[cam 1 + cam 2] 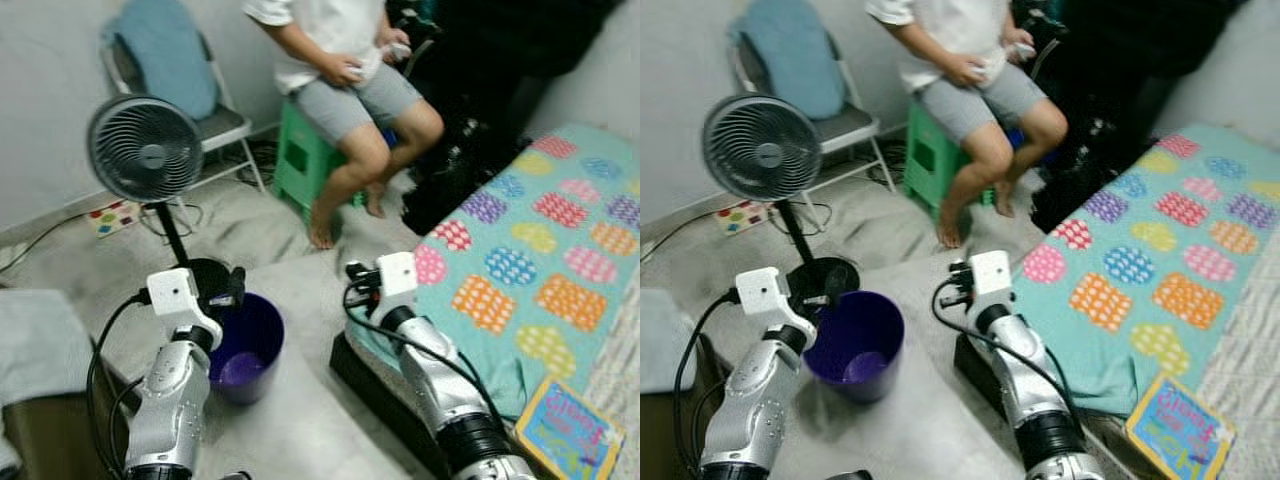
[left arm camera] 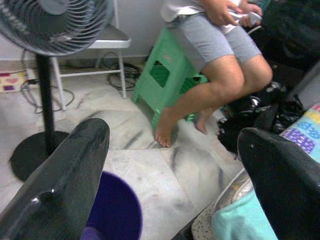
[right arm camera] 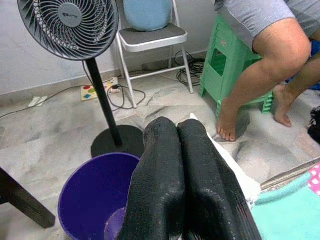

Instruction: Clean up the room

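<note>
So the purple bin (image 1: 247, 345) was sitting on the marble floor (image 1: 290, 410) right in front of me, just beside the black base of the standing fan (image 1: 145, 148), with nothing lying at its bottom. My right claw (image 3: 186, 150) had its two fingers pressed flat together, and a white piece of something (image 3: 227, 162), paper or cloth, couldn't tell which, stuck out right alongside them; I honestly couldn't tell whether it was pinched in there. That arm was up near the corner of the bed (image 1: 540, 250), over the teal blanket with the colourful dotted patches. My left claw (image 2: 170, 170) was spread wide with nothing in it, hovering above the near rim of the bin.

A kids' book (image 1: 568, 428) lay on the bed's near edge. Further back, a person (image 1: 345, 70) sat on a green stool (image 1: 300, 160), and a folding chair (image 1: 215, 125) with a blue cushion stood by the wall.
</note>
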Robot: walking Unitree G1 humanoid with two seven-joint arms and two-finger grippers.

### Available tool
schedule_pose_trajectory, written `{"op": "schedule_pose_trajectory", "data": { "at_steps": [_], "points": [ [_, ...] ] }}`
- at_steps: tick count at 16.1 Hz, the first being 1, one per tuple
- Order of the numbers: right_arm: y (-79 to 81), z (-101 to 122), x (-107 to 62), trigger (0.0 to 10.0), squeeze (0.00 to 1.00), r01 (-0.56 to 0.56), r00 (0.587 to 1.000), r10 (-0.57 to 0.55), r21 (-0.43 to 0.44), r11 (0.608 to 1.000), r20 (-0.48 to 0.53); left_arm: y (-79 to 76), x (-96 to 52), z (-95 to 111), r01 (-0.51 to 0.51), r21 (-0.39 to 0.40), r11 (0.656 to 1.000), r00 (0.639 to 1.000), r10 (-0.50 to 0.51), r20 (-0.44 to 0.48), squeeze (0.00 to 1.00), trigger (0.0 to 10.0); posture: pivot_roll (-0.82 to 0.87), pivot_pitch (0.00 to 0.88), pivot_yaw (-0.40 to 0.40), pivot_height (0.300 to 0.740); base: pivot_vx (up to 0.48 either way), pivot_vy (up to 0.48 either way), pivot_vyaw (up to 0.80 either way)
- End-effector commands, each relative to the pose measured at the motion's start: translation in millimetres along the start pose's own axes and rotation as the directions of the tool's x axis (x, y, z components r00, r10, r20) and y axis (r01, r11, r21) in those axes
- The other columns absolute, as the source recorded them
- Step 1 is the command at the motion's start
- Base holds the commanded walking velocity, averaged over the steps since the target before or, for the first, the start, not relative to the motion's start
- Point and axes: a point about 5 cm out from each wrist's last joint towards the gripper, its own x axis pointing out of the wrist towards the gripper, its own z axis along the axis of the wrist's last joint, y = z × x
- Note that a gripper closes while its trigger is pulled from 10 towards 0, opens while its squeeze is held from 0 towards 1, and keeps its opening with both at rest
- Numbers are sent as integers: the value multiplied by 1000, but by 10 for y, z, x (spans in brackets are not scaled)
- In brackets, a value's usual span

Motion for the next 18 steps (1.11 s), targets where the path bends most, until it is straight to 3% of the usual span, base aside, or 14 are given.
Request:
{"op": "schedule_pose_trajectory", "data": {
  "at_steps": [1, 18],
  "points": [
    [13, 23, 5, 10000, 0, -11, 1000, 11, -1, 1000, 5, 19, -28, 12, -4, -2, 1000, 1000, 4, 3, 0, 10000, -90, 61, -21, 740, 0, 0, 0],
    [41, 44, 36, 10000, 0, -26, 1000, 26, 1, 1000, 10, 27, -5, 21, 2, 5, 1000, 1000, -2, -3, 0, 10000, -89, 54, -18, 740, 241, 0, 0]
  ]
}}
